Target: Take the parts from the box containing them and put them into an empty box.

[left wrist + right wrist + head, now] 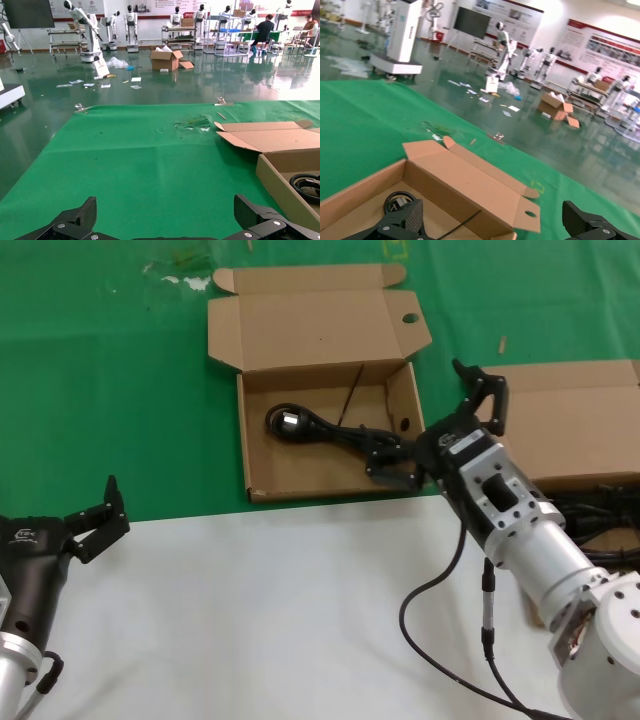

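Observation:
The holed box [262,455] lies open mid-table, with round holes in its lid flap [410,318] and inner wall. One black coiled cord [300,425] with a pale plug face lies in it. My right gripper [440,430] is open and empty, hovering over that box's right wall, one finger above the cord's end. The box with the remaining cords [585,415] is at the right, its cords [595,518] partly hidden by my right arm. The right wrist view shows the holed box [465,182], the cord [395,201] and my open gripper [495,232]. My left gripper [95,520] is open and idle at the lower left.
Green cloth [110,390] covers the far half of the table and white surface [250,620] the near half. White scraps [185,280] lie at the far left. The left wrist view shows my open left gripper [167,235], the holed box [277,172] and the cord [307,185].

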Available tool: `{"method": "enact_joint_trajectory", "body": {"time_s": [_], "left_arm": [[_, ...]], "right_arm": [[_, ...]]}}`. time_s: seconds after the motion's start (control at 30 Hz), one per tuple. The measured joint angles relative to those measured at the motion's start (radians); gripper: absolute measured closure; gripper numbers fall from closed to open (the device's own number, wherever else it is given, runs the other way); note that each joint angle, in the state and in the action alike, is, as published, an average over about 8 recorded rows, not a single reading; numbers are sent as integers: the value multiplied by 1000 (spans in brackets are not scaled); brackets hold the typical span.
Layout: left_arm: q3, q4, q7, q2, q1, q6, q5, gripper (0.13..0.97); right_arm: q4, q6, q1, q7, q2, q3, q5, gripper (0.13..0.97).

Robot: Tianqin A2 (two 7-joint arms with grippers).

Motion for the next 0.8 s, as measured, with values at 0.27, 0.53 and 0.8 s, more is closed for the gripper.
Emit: {"method": "enact_joint_trajectory", "body": {"time_s": [0.27, 0.53, 0.8], "left_arm": [[0, 0, 0, 0, 0, 0, 0, 132], [0, 0, 1, 0, 0, 0, 0, 132], [0, 0, 0, 0, 0, 0, 0, 132]], "right_arm": [[15, -30, -74, 110, -37, 112, -69, 132], [31, -61, -147, 222, -74, 222, -138, 129], [46, -91, -222, 333, -112, 334, -207, 129]]}}
